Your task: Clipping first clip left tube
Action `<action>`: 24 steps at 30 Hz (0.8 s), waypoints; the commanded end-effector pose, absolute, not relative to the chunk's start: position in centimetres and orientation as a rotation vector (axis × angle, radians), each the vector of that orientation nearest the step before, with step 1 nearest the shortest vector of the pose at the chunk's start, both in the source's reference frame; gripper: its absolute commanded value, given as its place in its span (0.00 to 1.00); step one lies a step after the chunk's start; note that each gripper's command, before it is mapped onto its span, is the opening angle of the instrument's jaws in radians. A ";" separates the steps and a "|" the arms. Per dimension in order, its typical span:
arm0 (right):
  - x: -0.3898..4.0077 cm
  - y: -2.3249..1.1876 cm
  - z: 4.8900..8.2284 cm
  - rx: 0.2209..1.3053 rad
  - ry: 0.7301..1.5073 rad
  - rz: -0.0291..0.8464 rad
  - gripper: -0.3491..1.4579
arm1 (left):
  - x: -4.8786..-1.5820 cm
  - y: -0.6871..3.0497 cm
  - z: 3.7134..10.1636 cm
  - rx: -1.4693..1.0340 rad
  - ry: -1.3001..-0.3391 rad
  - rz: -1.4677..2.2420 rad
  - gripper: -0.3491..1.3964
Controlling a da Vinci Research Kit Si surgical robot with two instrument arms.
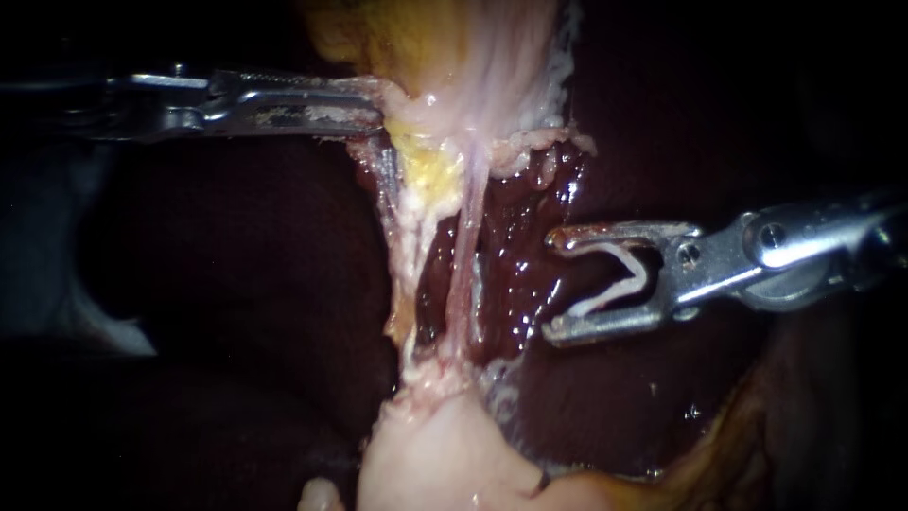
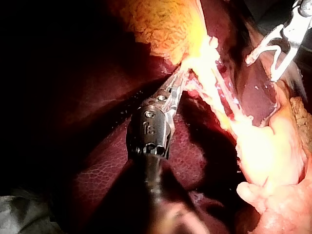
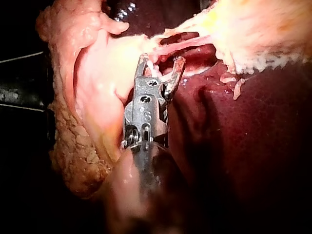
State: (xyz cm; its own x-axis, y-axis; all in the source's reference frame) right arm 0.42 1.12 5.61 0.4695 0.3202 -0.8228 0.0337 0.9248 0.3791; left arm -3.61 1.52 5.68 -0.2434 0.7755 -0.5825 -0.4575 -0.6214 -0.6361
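Gripping the pale lower edge of the gallbladder (image 1: 454,57), the left instrument (image 1: 367,106) has its jaws closed on that tissue. The right instrument (image 1: 553,284) carries one white clip (image 1: 643,273), bent in an open V, seated between its widely spread jaws and touching both. Two tubes stretch from the gallbladder down to a pale lump of tissue (image 1: 435,454): the left tube (image 1: 397,237), whitish and ragged, and near it a thinner pink tube (image 1: 463,255). The clip lies to the right of both tubes, apart from them, over the dark red liver (image 1: 567,397).
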 end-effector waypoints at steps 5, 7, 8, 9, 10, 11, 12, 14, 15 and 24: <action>0.42 1.13 5.62 0.371 1.075 0.180 0.47 | -3.34 1.56 5.45 -1.181 -0.453 1.949 0.00; 0.42 1.13 5.62 0.371 1.075 0.180 0.47 | -3.18 1.59 5.31 -1.181 -0.440 1.940 0.00; 0.42 1.13 5.62 0.371 1.075 0.180 0.47 | -3.10 1.61 5.24 -1.183 -0.436 1.934 0.00; 0.42 1.13 5.62 0.371 1.075 0.180 0.47 | -3.00 1.64 5.14 -1.189 -0.427 1.923 0.00; 0.42 1.13 5.62 0.373 1.076 0.178 0.47 | -2.93 1.67 5.06 -1.191 -0.424 1.917 0.00; 0.42 1.12 5.62 0.374 1.076 0.178 0.47 | -2.86 1.69 4.99 -1.190 -0.416 1.910 0.00; 0.42 1.12 5.62 0.374 1.076 0.178 0.47 | -2.79 1.72 4.90 -1.193 -0.412 1.900 0.00; 0.43 1.12 5.62 0.376 1.076 0.177 0.47 | -2.71 1.75 4.78 -1.198 -0.406 1.887 0.00; 0.45 1.11 5.61 0.381 1.078 0.174 0.47 | -2.69 1.77 4.73 -1.197 -0.405 1.882 0.00; 0.89 0.99 5.56 0.478 1.092 0.200 0.47 | -2.76 1.73 4.74 -1.195 -0.398 1.874 0.00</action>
State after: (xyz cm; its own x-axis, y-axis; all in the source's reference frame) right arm 0.96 0.97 5.56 0.4539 0.3998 -0.7963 0.0709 0.8747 0.4795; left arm -2.76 1.73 4.74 -0.1754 0.7953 -0.5803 -0.4892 -0.5819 -0.6497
